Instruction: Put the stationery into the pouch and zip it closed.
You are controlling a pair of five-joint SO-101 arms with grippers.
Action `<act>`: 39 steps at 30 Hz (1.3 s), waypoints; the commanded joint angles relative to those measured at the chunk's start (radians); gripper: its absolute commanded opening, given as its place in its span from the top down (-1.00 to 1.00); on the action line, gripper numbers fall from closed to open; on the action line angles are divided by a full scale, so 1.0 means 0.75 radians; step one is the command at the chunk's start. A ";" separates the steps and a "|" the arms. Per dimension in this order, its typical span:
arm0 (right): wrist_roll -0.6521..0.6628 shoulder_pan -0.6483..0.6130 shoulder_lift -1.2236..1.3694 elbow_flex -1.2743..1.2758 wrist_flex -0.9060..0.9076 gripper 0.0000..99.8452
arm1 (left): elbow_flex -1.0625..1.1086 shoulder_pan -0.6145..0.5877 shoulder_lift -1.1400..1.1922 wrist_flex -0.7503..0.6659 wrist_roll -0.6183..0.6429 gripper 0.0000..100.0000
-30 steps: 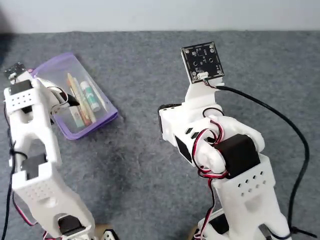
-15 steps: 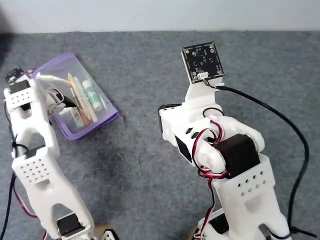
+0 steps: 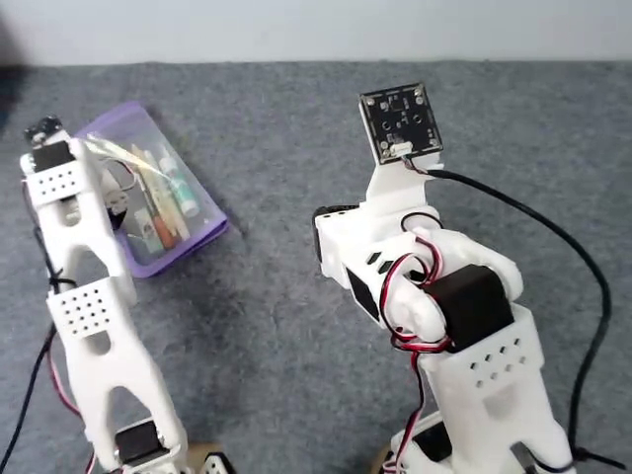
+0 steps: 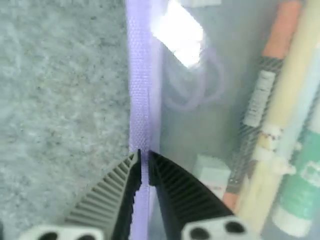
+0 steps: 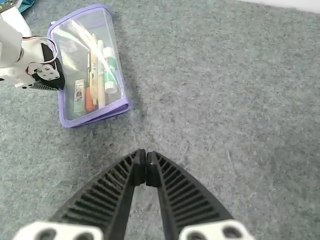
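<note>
The clear purple pouch [image 3: 173, 212] lies at the table's far left with pencils [image 4: 280, 150], a glue stick [image 4: 300, 195] and a white eraser [image 4: 212, 172] inside. My left gripper [image 4: 141, 159] is shut on the pouch's purple zipper strip [image 4: 139, 85], at the pouch's edge on the left arm's side [image 3: 111, 202]. My right gripper [image 5: 146, 167] hovers shut over bare carpet with nothing between its fingers, well away from the pouch [image 5: 90, 75]. In the high view the right arm [image 3: 434, 286] stands at centre right.
Grey carpet [image 3: 296, 326] covers the table up to a pale wall at the back. A black camera board [image 3: 400, 120] sticks up on the right arm's wrist, with a black cable [image 3: 553, 237] trailing to the right.
The left arm has moved down to the left edge of the pouch and closed its gripper on the pouch's edge, and the pouch has shifted slightly. The right arm has stayed put.
</note>
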 commanded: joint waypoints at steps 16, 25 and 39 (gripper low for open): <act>-0.014 0.013 -0.015 -0.006 0.005 0.99 | -0.228 -0.041 0.065 0.082 0.045 0.98; -0.016 0.013 -0.005 -0.006 -0.007 0.99 | -0.328 -0.053 0.078 0.086 0.045 0.98; -0.016 0.013 -0.015 -0.008 -0.001 0.98 | 0.400 0.213 -0.301 0.084 0.045 0.98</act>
